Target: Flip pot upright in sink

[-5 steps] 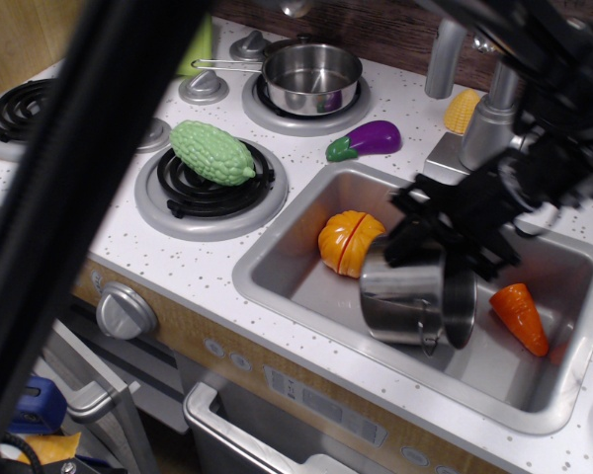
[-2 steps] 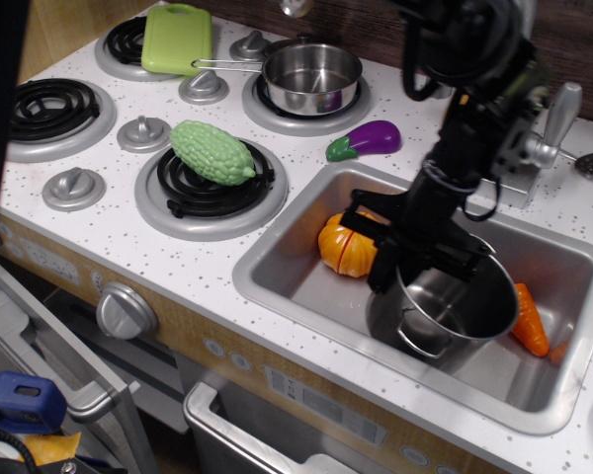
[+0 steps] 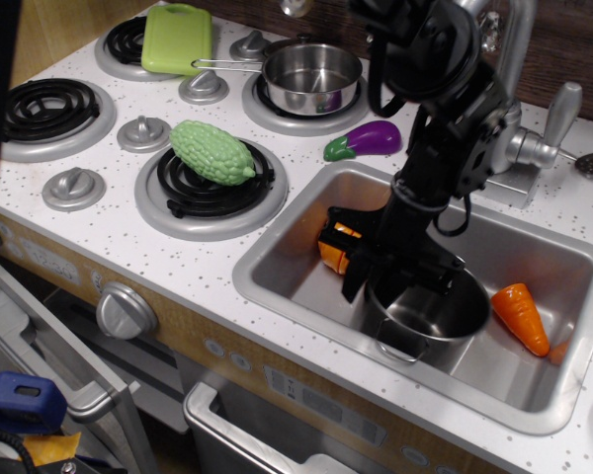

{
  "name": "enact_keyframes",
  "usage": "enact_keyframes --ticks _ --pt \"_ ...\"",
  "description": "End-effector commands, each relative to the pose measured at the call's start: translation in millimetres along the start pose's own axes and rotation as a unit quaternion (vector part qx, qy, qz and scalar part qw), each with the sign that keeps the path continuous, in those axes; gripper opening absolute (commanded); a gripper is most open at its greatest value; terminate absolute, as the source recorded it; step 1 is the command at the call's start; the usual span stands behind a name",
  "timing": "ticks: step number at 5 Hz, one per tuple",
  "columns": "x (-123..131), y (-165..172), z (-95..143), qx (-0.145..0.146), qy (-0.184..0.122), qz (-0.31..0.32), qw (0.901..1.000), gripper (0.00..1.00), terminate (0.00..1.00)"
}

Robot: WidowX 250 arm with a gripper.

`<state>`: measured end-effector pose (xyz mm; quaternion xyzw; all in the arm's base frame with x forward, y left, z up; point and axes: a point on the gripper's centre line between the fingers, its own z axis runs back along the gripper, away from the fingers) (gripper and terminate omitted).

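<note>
The shiny steel pot (image 3: 430, 324) stands upright with its mouth up on the floor of the grey sink (image 3: 544, 262), left of the middle. A small loop handle shows on its front side. My black gripper (image 3: 393, 276) reaches down from above and is closed on the pot's back-left rim, with one finger inside and one outside. The arm hides part of the rim.
An orange pumpkin (image 3: 332, 247) lies in the sink just left of the gripper, partly hidden. An orange carrot (image 3: 521, 318) lies at the sink's right. A purple eggplant (image 3: 366, 140), a long-handled saucepan (image 3: 311, 77), a green gourd (image 3: 212, 153) and the faucet (image 3: 534, 148) stand around the sink.
The pot went from lying on its side to tilted, and now stands upright lower in the sink. The gripper turned with it and moved slightly left.
</note>
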<state>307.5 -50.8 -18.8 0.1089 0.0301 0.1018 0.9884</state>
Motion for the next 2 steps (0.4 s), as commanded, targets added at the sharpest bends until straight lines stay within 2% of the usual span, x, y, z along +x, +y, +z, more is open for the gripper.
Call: enact_keyframes --ticks 1,2 --pt "13.2 4.3 28.3 -0.023 -0.063 -0.004 0.9978 1.0 0.0" --pt "13.2 4.3 28.3 -0.023 -0.063 -0.004 0.9978 1.0 1.0"
